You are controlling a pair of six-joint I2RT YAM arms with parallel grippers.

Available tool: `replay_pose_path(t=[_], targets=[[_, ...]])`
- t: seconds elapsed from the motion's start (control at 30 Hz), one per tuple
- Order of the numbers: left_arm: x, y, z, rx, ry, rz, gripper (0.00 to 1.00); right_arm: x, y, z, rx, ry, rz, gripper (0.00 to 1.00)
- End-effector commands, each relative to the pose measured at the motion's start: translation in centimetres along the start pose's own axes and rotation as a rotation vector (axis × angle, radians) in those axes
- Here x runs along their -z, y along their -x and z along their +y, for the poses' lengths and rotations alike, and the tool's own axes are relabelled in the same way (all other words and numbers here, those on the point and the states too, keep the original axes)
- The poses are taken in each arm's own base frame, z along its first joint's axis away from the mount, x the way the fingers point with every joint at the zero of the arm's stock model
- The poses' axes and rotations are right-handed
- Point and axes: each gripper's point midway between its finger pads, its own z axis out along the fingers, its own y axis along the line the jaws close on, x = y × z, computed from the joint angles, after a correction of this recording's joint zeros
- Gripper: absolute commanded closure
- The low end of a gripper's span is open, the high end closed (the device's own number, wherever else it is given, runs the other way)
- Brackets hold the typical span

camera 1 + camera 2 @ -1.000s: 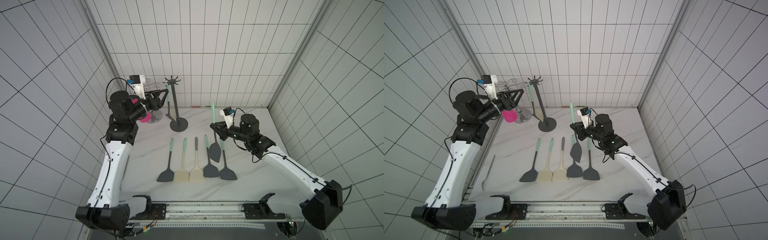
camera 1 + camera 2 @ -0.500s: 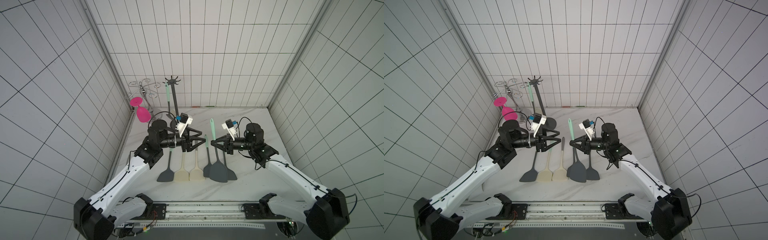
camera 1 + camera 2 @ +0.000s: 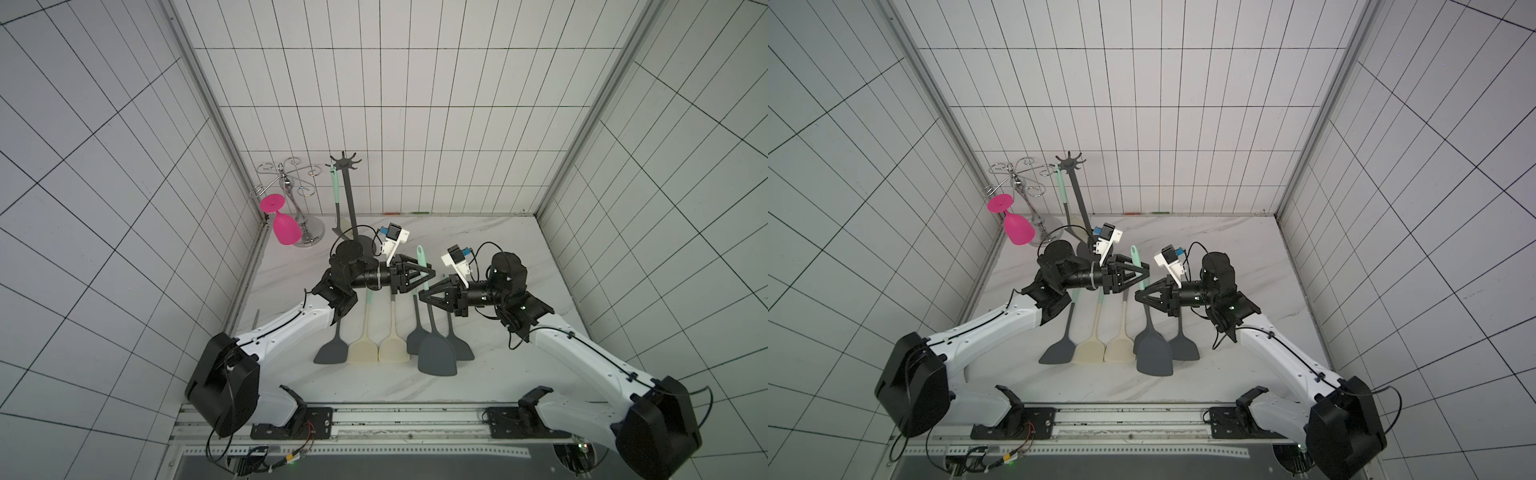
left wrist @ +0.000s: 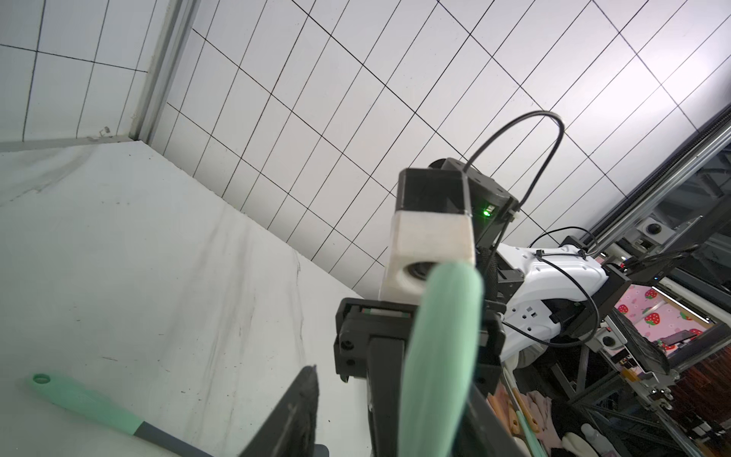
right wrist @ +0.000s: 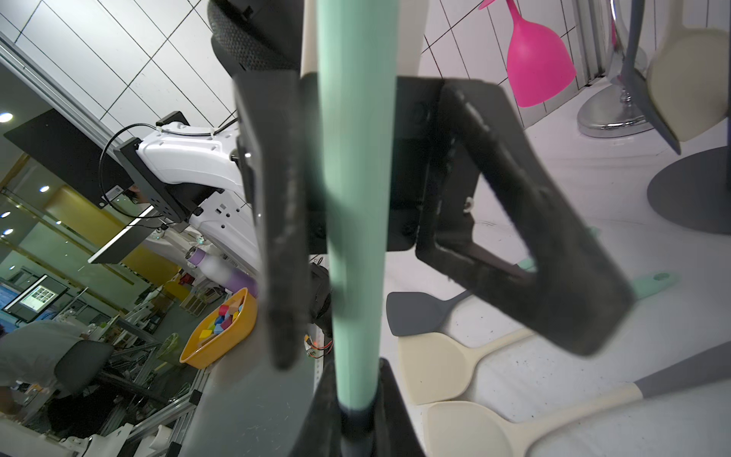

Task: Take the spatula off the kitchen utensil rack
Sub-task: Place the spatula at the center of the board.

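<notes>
little room between spatula (image 3: pixel 437 355) and left tool (image 3: pixel 429 274)

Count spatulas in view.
8: grey, cream, cream, grey, grey on the table; held spatula in the right gripper; two hanging spatulas on the kitchen utensil rack. None seems hidden.

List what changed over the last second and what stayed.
The left end effector swung from the back corner to centre, jaws now astride the held spatula. The right end effector carried that spatula frontward, still gripping. The kitchen utensil rack and its hanging spatulas stayed.
</notes>
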Motion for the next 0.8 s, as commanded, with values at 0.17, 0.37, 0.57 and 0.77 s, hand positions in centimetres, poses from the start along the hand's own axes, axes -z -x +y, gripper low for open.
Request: replay_pose_path(t=[0.17, 0.37, 0.57, 0.77], targets=[[1.7, 1.1, 3.3, 0.03, 0.288, -0.047, 1.0, 2.0, -2.0, -6.4, -0.085, -0.447, 0.043, 0.61], [10.6, 2.4, 9.5, 0.062, 0.945, -0.222, 1.0, 7.9, -2.5, -10.7, -0.125, -0.945, -0.016, 0.54], [10.8, 2.0, 10.0, 0.093, 0.951, -0.214, 1.0, 2.5, -2.6, -8.1, 0.026, -0.78, 0.047, 0.52], [9.2, 0.8, 10.8, 0.203, 0.853, -0.158, 1.0, -2.6, -3.9, -8.3, 0.046, -0.702, 0.213, 0.51]])
